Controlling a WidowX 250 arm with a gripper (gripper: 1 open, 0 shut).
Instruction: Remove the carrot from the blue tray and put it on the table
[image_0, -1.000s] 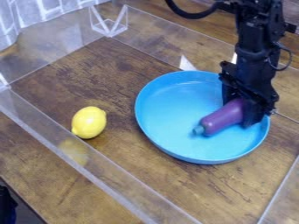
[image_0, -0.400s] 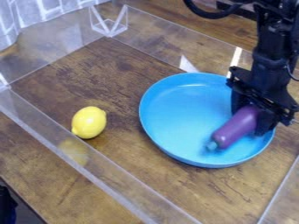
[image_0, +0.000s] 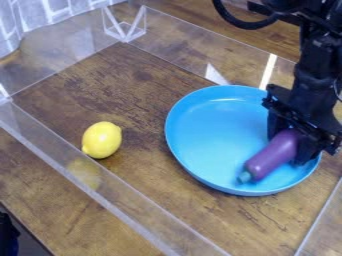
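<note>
The carrot (image_0: 269, 158), a small purple eggplant-like vegetable, lies tilted at the right side of the blue tray (image_0: 211, 130), its lower tip near the front rim. My black gripper (image_0: 297, 137) points straight down over the carrot's upper end, with its fingers shut around that end. The carrot's stem tip is in view at its lower end. The tray rests on the dark wooden table (image_0: 127, 95), close to the right edge of the view.
A yellow lemon (image_0: 102, 139) lies on the planks left of the tray. Clear acrylic walls (image_0: 80, 45) edge the table at the back and along the front left. A small clear stand (image_0: 127, 20) sits at the back.
My gripper has shifted right and slightly toward the camera with the carrot's end in it. The blue tray has slid right along with it. The lemon has stayed put.
</note>
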